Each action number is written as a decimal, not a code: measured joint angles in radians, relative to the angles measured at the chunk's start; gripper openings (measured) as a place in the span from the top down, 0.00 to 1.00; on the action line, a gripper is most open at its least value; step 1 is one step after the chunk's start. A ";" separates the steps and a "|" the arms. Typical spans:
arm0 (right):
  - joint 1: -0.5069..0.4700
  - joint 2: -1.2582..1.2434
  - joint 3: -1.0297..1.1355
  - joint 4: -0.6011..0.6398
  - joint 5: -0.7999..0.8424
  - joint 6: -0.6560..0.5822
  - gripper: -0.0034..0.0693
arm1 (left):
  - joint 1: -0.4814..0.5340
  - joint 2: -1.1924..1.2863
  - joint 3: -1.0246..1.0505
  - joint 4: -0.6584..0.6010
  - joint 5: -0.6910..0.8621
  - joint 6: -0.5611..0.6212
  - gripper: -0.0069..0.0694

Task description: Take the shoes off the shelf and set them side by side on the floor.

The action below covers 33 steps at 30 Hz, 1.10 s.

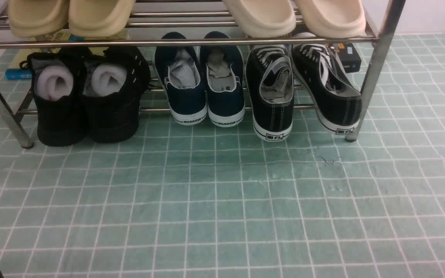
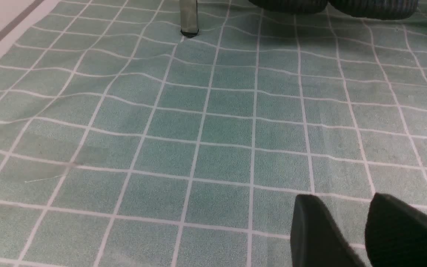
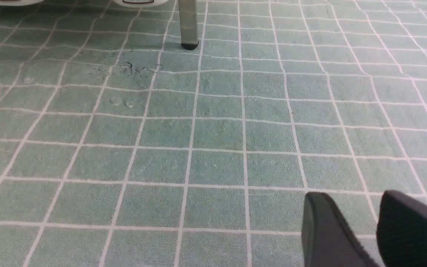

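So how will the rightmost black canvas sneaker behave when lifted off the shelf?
Probably light; the canvas sides of the sneaker look soft enough to fold under a pinch. It lies skewed, heel past the shelf rail, so a nudge may tip it. The rubber sole likely grips.

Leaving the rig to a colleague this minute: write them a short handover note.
Left pincer: open, empty, over the floor.
Right pincer: open, empty, also over bare floor.
Shoes: both on the lowest tier of the shelf, at its right end, heels toward the robot, the right one angled.
Done: nothing yet; neither shoe has been taken off.
Left: take both shoes off the shelf and set them side by side on the floor in front of it.
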 joint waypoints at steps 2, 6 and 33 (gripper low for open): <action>0.000 0.000 0.000 0.000 0.000 0.000 0.62 | 0.000 0.000 0.000 0.000 0.000 0.000 0.59; 0.000 0.000 0.000 0.000 0.000 0.000 0.62 | 0.000 0.000 0.000 0.000 0.000 0.000 0.59; 0.000 0.000 0.011 0.556 -0.038 0.374 0.62 | 0.000 0.000 0.000 0.000 0.000 0.000 0.59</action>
